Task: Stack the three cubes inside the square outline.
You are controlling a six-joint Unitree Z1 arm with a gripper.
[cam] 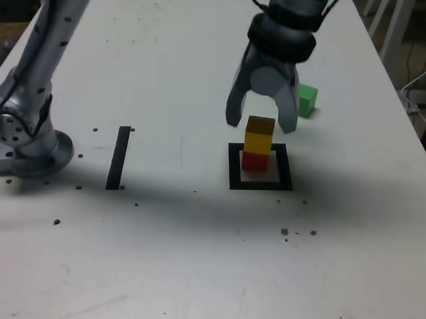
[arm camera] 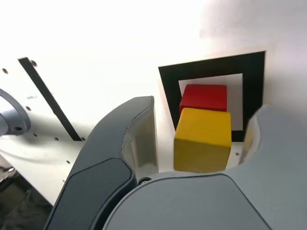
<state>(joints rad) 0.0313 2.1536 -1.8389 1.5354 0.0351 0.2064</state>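
Gripper (cam: 262, 125) stands released, fingers clear either side of the yellow cube (cam: 259, 134), which sits on the red cube (cam: 254, 161). Green cube (cam: 307, 100) lies just beyond the fingers, toward the exterior view's right.

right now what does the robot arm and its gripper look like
The arm is silver-grey metal dotted with small dark screws, on a round base. The gripper has two broad, curved grey-blue fingers with pale inner faces, under a glossy black ribbed collar.
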